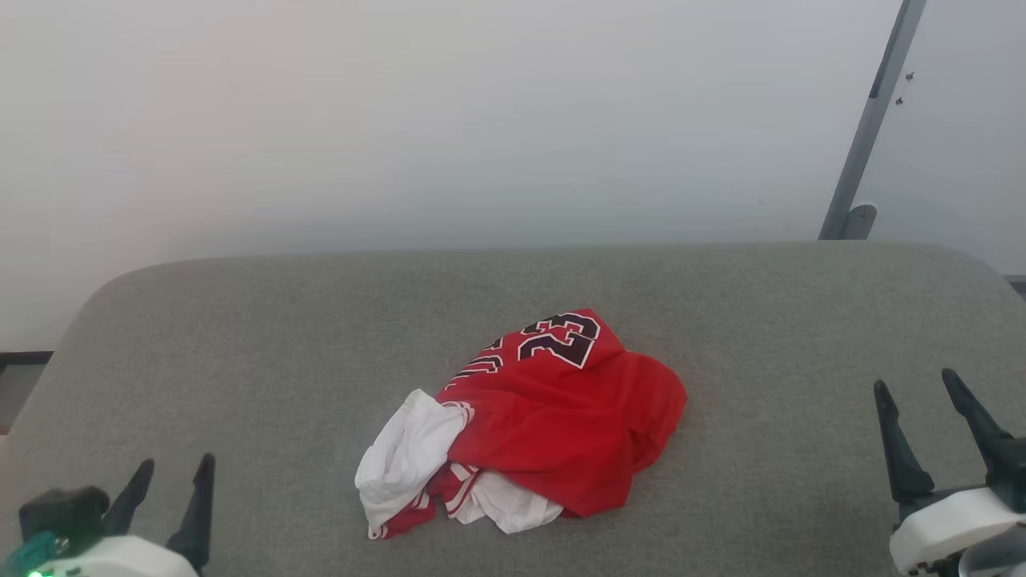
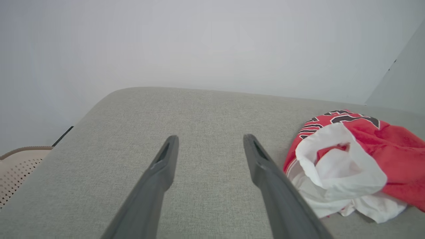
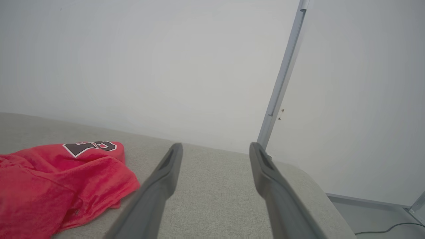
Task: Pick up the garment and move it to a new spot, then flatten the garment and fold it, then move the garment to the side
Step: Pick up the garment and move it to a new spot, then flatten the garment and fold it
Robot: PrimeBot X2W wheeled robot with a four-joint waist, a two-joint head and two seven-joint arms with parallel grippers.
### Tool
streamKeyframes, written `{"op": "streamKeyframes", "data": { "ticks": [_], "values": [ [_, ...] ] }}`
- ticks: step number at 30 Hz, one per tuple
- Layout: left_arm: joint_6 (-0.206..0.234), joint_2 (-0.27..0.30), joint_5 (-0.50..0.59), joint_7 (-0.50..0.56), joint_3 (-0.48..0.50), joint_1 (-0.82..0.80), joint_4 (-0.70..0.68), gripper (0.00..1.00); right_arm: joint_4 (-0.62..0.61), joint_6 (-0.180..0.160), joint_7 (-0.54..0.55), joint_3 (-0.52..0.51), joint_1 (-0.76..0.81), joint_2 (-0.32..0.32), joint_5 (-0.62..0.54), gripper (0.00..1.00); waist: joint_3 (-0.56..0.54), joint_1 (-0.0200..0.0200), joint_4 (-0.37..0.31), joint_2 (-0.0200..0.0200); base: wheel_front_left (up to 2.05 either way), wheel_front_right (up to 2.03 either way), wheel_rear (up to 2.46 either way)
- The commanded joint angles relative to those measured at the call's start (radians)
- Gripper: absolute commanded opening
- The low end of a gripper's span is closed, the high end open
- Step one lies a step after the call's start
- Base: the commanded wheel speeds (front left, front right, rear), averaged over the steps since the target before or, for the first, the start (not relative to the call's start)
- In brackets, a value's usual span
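left gripper point(image 1: 178, 461) and right gripper point(image 1: 914, 379), nearest my head camera at its lower corners. each has two dark fingers spread wide with nothing between them, and neither touches the cloth. i see both at the near edge of a grey, coarse-woven padded surface point(image 1: 240, 336) with rounded far corners. the garment point(image 1: 553, 417) lies crumpled in a heap near the middle of that surface, well apart from either gripper. red cloth is uppermost, with a dark number outlined in white on the far side. white panels and red-and-white striped trim are bunched at its left and near sides. in my left wrist view the heap lies just right of the fingers; in my right wrist view, to their left. behind the surface stands a plain pale wall point(image 1: 401, 120), with a grey metal post point(image 1: 874, 120) running up it at far right. a beige perforated basket point(image 2: 16, 166) shows past the surface's left edge, and grey floor point(image 3: 375, 215) past its right edge.
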Motion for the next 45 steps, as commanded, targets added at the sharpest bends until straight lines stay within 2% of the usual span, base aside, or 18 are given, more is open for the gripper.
{"op": "streamKeyframes", "data": {
  "ticks": [1, 13, 25, 31, 38, 45],
  "values": [
    [-0.001, 0.011, 0.015, -0.017, 0.001, 0.017, -0.006, 1.00, 0.003, 0.000, -0.005, -0.002, 0.006, 0.003, 0.001, 1.00, -0.001, 0.0000, 0.002, -0.0001, 0.00, 0.00, 0.00],
    [0.005, 0.019, 0.027, -0.065, 0.007, 0.060, -0.030, 1.00, -0.014, 0.000, -0.005, -0.005, 0.024, 0.014, 0.001, 1.00, 0.000, 0.0000, 0.007, -0.0001, 0.00, 0.00, 0.00],
    [0.001, 0.025, 0.019, -0.027, -0.015, 0.049, -0.089, 1.00, -0.016, 0.000, -0.006, 0.005, 0.019, 0.008, 0.006, 1.00, 0.007, 0.0000, 0.013, -0.0001, 0.00, 0.00, 0.00],
    [-0.022, 0.035, -0.002, 0.057, -0.051, 0.014, -0.158, 1.00, -0.018, 0.000, -0.006, 0.012, 0.014, 0.004, 0.005, 1.00, 0.017, 0.0000, 0.010, -0.0001, 0.00, 0.00, 0.00],
    [-0.054, 0.053, -0.028, 0.204, -0.113, -0.054, -0.256, 1.00, -0.022, 0.000, -0.006, 0.030, 0.002, -0.004, 0.006, 1.00, 0.045, 0.0000, -0.010, -0.0001, 0.00, 0.00, 0.00],
    [-0.047, 0.041, -0.034, 0.353, -0.184, -0.122, -0.307, 1.00, -0.017, 0.000, -0.006, 0.055, -0.018, -0.017, 0.021, 1.00, 0.090, 0.0000, -0.048, -0.0001, 0.00, 0.00, 0.00]
  ]
}}
